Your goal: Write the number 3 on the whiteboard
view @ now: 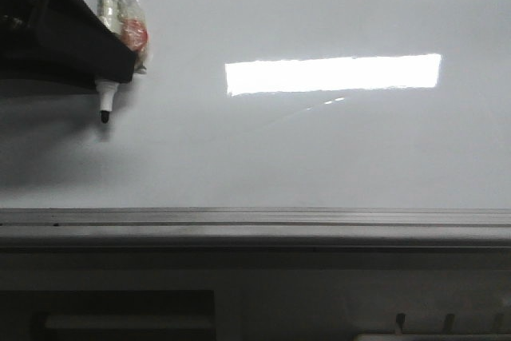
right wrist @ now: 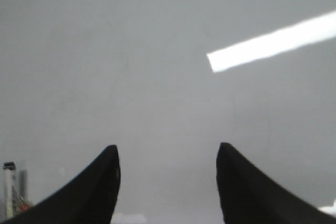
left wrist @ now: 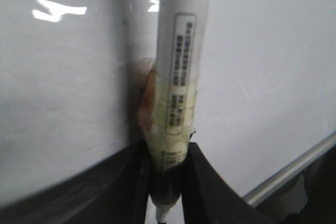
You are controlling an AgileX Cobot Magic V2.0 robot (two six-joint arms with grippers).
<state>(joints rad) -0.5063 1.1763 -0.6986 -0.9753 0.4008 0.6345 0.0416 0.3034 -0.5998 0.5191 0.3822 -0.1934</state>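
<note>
The left gripper (left wrist: 167,182) pinched a white-barrelled, tape-wrapped black-tipped marker (view: 106,53), nib just above the glossy pale grey-white whiteboard (view: 319,157). No number 3 was visible (only glare). The right gripper (right wrist: 168,182) hung spread, empty. Risks: marker slipping in the taped grip, or the nib, possibly not touching, skipping strokes.

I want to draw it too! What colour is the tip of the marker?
Black. The marker tip shows best in the front view.

left hand (view: 112,77) cropped, marker (view: 108,5) top cut off
</note>
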